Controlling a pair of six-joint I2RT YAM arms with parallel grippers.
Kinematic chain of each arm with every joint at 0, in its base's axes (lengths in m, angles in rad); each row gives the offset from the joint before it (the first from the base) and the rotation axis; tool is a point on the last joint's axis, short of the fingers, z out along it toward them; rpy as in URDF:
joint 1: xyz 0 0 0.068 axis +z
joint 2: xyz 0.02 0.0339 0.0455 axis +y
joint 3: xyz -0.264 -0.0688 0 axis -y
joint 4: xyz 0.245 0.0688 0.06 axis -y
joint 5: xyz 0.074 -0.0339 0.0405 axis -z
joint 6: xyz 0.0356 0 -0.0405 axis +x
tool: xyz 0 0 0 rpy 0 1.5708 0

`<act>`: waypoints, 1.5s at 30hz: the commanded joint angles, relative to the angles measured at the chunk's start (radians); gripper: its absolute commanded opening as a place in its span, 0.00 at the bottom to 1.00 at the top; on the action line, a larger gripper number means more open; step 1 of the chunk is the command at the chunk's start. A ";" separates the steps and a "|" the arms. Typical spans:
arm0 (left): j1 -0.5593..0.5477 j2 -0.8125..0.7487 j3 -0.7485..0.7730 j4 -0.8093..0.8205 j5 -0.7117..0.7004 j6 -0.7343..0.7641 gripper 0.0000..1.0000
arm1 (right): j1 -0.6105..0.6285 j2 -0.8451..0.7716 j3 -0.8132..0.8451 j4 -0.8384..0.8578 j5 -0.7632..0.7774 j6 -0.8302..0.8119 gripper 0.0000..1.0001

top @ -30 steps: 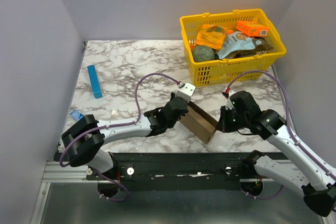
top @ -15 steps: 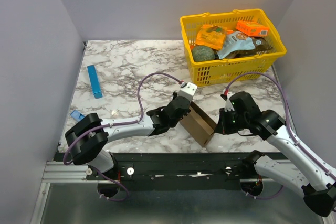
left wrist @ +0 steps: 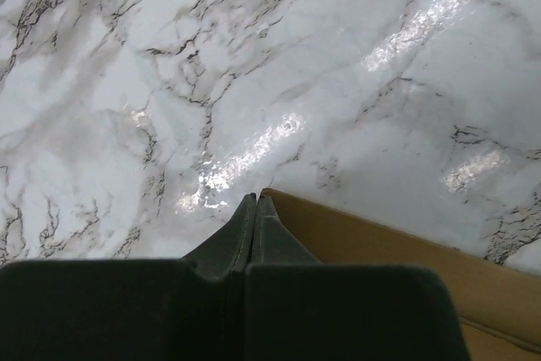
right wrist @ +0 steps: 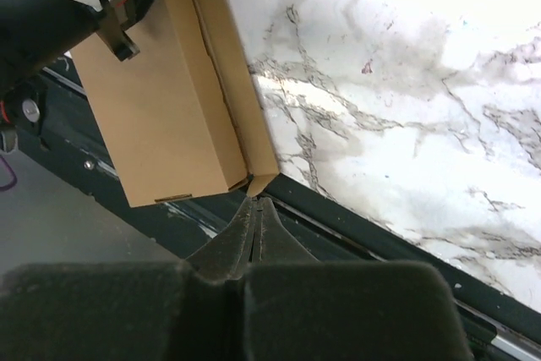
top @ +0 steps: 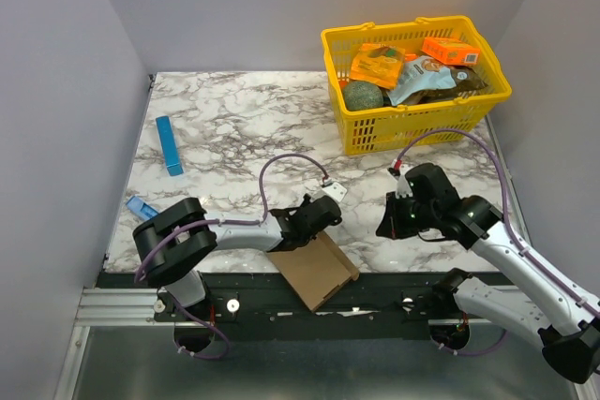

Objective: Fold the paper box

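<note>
box (top: 319, 271) ×1 | left gripper (left wrist: 255, 202) + right gripper (right wrist: 256, 202) = 2 | basket (top: 403, 130) ×1 | orange packs (top: 451, 50) ×2 | green ball (top: 362, 96) ×1 | blue strip (top: 169, 145) ×1 | small blue piece (top: 139, 205) ×1 | purple cables (top: 281, 158) ×2 | table (top: 234, 119) ×1

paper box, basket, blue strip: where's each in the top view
paper box (top: 317, 272): top view, lower middle.
basket (top: 412, 126): top view, front wall.
blue strip (top: 169, 145): top view, left side.

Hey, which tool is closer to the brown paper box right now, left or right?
Left. The left tool sits at the far edge of the paper box. The right tool hangs apart, off to the box's right in the top view.
</note>
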 commanded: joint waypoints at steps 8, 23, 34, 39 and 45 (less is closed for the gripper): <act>-0.002 -0.130 -0.087 0.009 -0.126 0.018 0.00 | 0.008 0.066 -0.117 0.251 -0.170 0.049 0.49; -0.002 -0.376 -0.230 0.136 -0.104 -0.049 0.00 | 0.037 0.091 -0.279 0.613 -0.271 -0.043 1.00; -0.002 -0.588 -0.366 0.170 -0.119 -0.120 0.00 | 0.155 0.255 -0.154 0.641 -0.222 -0.156 1.00; -0.002 -0.650 -0.382 0.134 -0.140 -0.149 0.00 | 0.218 0.286 -0.110 0.641 -0.227 -0.170 1.00; -0.002 -0.713 -0.400 0.130 -0.147 -0.152 0.00 | 0.265 0.376 -0.064 0.630 -0.213 -0.193 1.00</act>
